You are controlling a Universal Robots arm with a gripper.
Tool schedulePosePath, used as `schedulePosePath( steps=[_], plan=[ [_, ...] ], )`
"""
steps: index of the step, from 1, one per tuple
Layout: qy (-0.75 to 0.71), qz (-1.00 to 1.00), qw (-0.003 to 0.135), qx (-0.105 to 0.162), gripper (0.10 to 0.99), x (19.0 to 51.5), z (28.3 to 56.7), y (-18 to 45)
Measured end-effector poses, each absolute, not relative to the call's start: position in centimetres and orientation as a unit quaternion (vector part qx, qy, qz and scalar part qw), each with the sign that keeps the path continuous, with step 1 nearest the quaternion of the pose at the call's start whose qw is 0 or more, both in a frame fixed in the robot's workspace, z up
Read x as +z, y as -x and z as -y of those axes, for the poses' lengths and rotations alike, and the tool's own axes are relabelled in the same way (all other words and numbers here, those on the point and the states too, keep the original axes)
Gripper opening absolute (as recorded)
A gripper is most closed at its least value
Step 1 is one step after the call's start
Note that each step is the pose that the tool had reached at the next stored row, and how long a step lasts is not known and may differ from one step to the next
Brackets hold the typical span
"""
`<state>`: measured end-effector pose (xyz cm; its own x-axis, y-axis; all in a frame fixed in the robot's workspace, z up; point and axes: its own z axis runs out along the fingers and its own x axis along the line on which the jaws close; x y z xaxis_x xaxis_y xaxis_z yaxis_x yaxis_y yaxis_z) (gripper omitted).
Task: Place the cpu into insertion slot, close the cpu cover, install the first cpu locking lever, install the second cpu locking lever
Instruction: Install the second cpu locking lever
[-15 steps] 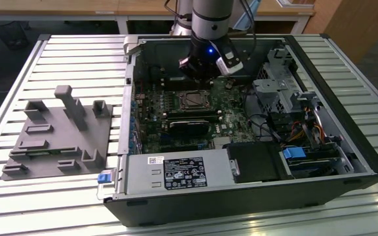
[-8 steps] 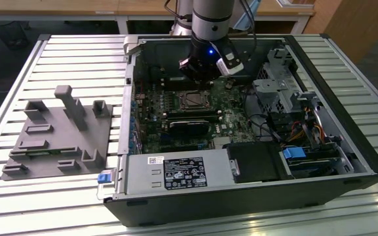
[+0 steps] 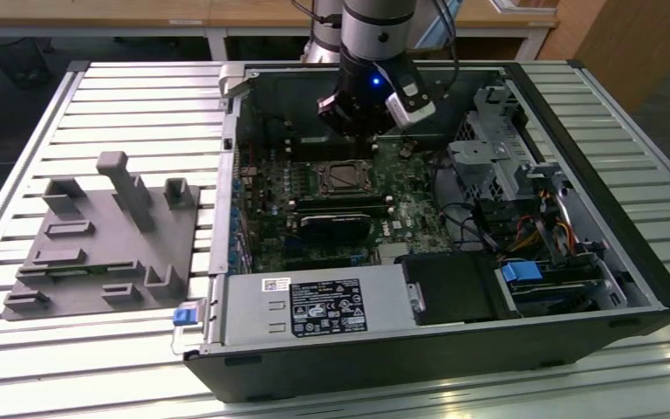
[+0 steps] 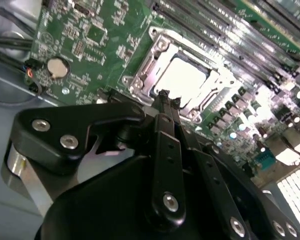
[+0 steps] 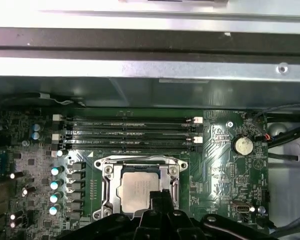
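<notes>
The cpu [image 5: 137,192] [image 4: 182,77] lies flat in the insertion slot [image 3: 341,179] on the green board inside the open computer case. The silver cpu cover [image 5: 140,162] [image 4: 162,47] lies down around the chip, framing it. My gripper [image 5: 165,194] [image 4: 168,98] hangs over the edge of the socket, its thin black fingertips pressed together with nothing between them. In the exterior view the gripper [image 3: 365,131] sits just behind the socket, near the case's back wall. I cannot tell how the locking levers stand.
Long black memory slots [image 5: 125,132] run beside the socket, and a coin battery [image 5: 242,145] sits on the board. A black heatsink block [image 3: 335,229], power supply [image 3: 311,305], drive cage [image 3: 492,148] and cables [image 3: 522,227] crowd the case. A grey fixture [image 3: 102,244] rests on the slatted table.
</notes>
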<state>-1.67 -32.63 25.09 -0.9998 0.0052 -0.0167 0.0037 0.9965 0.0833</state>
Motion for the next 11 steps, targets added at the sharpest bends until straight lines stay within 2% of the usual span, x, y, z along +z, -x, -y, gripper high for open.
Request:
schedulePosePath(
  steps=[11],
  plan=[
    [-0.002, -0.999, 0.008, 0.042, 0.110, 25.09, 33.15, 1.68]
  ],
)
